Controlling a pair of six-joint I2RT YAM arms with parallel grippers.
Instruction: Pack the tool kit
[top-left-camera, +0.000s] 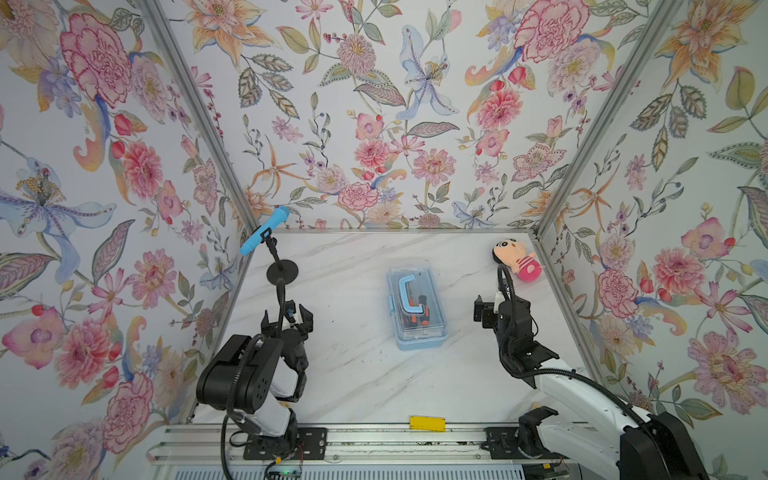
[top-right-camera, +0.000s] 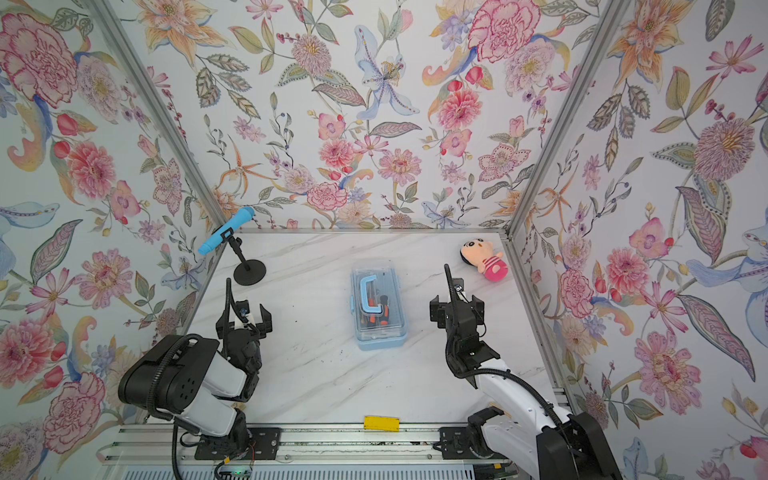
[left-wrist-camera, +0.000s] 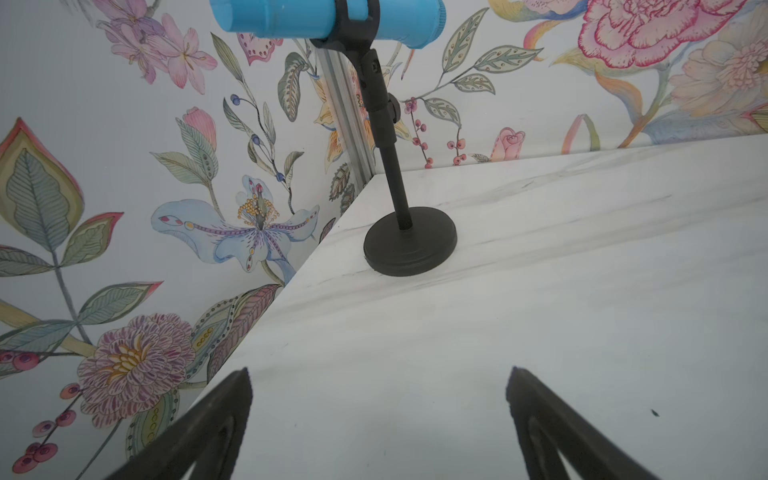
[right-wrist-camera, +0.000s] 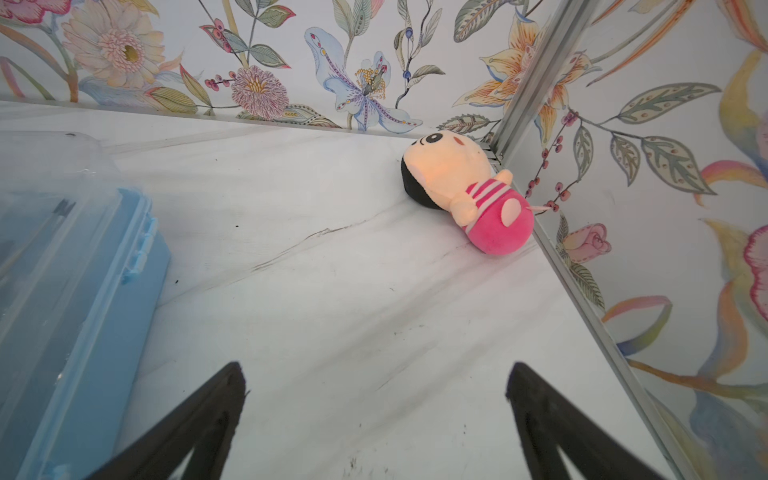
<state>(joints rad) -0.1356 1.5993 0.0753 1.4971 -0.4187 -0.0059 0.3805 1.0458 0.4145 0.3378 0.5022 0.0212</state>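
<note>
The tool kit (top-left-camera: 417, 309) (top-right-camera: 379, 309) is a light-blue box lying mid-table, its clear lid down and a blue C-shaped handle (top-left-camera: 409, 296) on top. Orange-black screwdrivers (top-right-camera: 375, 312) show through the lid. In the right wrist view the box (right-wrist-camera: 75, 270) is beside the gripper. My left gripper (top-left-camera: 286, 316) (top-right-camera: 244, 319) (left-wrist-camera: 380, 374) hovers open left of the box, with nothing between its fingers. My right gripper (top-left-camera: 500, 306) (top-right-camera: 457, 306) (right-wrist-camera: 376, 370) stands open and empty to the box's right. Neither touches the box.
A blue toy microphone (top-left-camera: 266, 230) (left-wrist-camera: 328, 16) on a black stand (top-left-camera: 282, 272) occupies the back left corner. A pink plush doll (top-left-camera: 517, 259) (right-wrist-camera: 469, 195) lies in the back right corner. Floral walls enclose three sides. A yellow strip (top-left-camera: 427, 423) sits at the front rail.
</note>
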